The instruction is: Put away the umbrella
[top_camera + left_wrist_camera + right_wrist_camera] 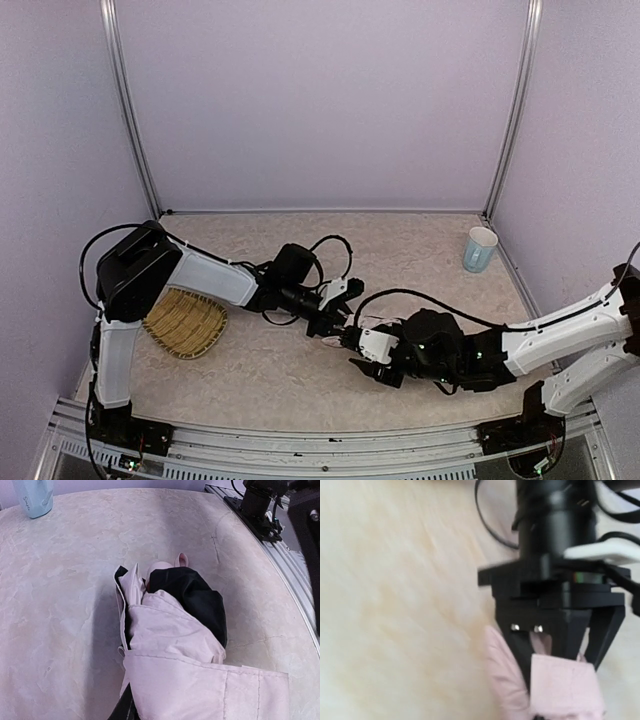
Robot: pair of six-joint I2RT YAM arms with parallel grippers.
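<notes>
The umbrella (170, 630) is folded, pale pink fabric with black lining, and fills the lower left wrist view. Its small pale handle end (156, 568) points away over the table. In the top view it is almost hidden between the two grippers at the table's middle. My left gripper (335, 318) also shows in the right wrist view (560, 655), where its black fingers (522, 652) clamp pink fabric (562, 687). My right gripper (358, 345) sits right against it. Fabric covers its fingers, which are partly open.
A woven straw tray (185, 322) lies at the left, beside the left arm. A pale blue cup (480, 248) stands at the back right and also shows in the left wrist view (32, 497). Black cables (330, 245) loop above the left wrist.
</notes>
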